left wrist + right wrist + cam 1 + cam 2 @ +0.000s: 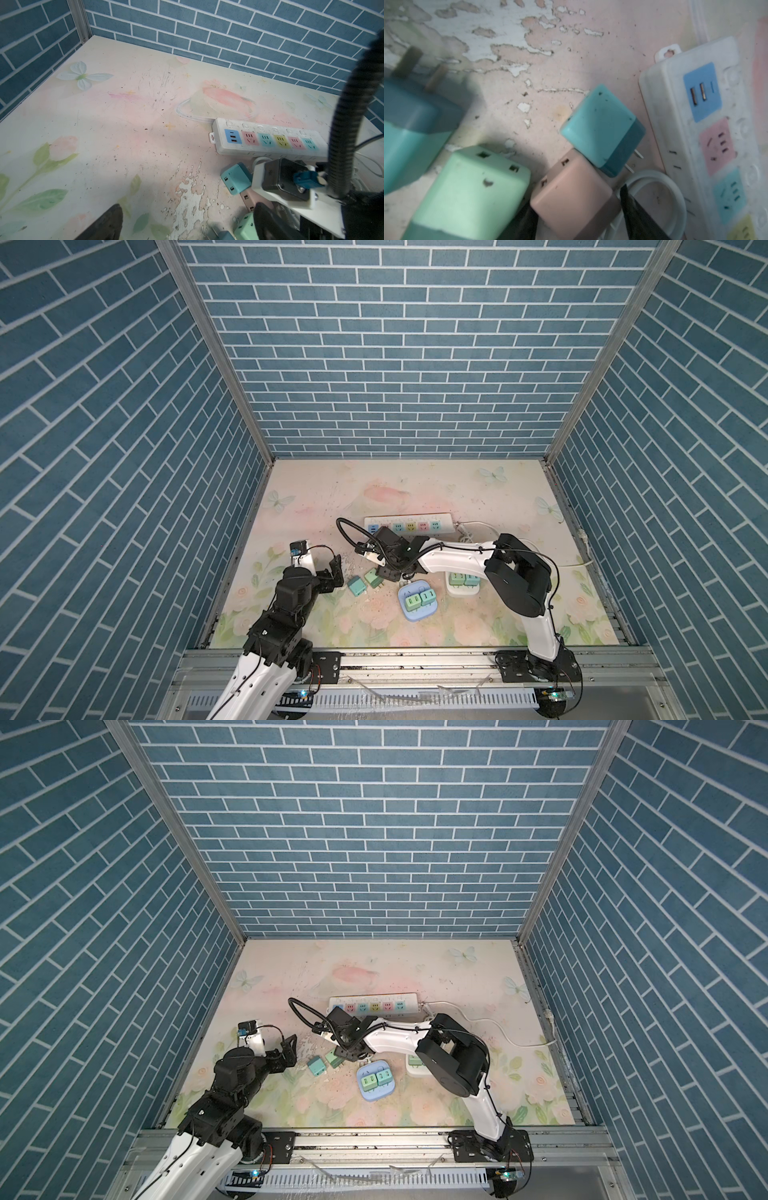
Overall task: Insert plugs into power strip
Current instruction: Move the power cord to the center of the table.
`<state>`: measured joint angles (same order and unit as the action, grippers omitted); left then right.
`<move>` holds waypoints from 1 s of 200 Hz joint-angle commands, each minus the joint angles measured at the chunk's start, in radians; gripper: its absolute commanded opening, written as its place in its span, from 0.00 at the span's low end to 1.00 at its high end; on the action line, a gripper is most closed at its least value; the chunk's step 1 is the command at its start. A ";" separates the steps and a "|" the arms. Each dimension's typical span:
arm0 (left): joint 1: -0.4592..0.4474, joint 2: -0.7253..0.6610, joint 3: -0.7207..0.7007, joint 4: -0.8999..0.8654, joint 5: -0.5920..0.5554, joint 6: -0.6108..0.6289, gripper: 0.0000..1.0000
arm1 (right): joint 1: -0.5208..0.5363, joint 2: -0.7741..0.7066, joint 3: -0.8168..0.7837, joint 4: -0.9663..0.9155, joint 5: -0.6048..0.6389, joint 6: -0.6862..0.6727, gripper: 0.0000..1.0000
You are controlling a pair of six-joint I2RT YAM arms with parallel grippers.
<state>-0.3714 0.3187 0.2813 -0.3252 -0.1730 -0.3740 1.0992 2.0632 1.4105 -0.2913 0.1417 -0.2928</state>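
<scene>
Right wrist: teal plug (598, 124), green plug (473, 187) and white cord (652, 176) crowd pinkish-tan plug (571, 193).

Tabletop (415, 489): floral print, butterflies, coating flaked in patches.
Walls (395, 364): blue brick pattern, three sides.
White cord (652, 174): looped on tabletop.

Left arm (266, 695) and right arm (453, 562) are being shown as white shells between black joint housings (515, 585). Thin black cables (555, 568) are being run along both. A black ribbed conduit (342, 124) is being looped off the right wrist. Left gripper (333, 572) is being seen all black. Black base plates (326, 655) are being held by screws (335, 667).
</scene>
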 commanded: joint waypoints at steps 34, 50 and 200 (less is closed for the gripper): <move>0.005 -0.015 -0.011 -0.008 -0.008 -0.002 0.99 | -0.026 0.062 0.098 -0.041 -0.049 -0.019 0.72; 0.005 -0.018 -0.012 -0.009 -0.008 -0.001 0.99 | -0.040 0.073 0.115 -0.063 -0.075 0.005 0.72; 0.006 -0.029 -0.014 -0.014 -0.008 -0.001 1.00 | -0.085 -0.002 -0.028 -0.030 -0.271 0.129 0.66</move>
<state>-0.3714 0.2970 0.2798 -0.3298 -0.1757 -0.3744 1.0096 2.0453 1.3632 -0.2947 -0.1104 -0.1787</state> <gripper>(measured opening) 0.994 0.666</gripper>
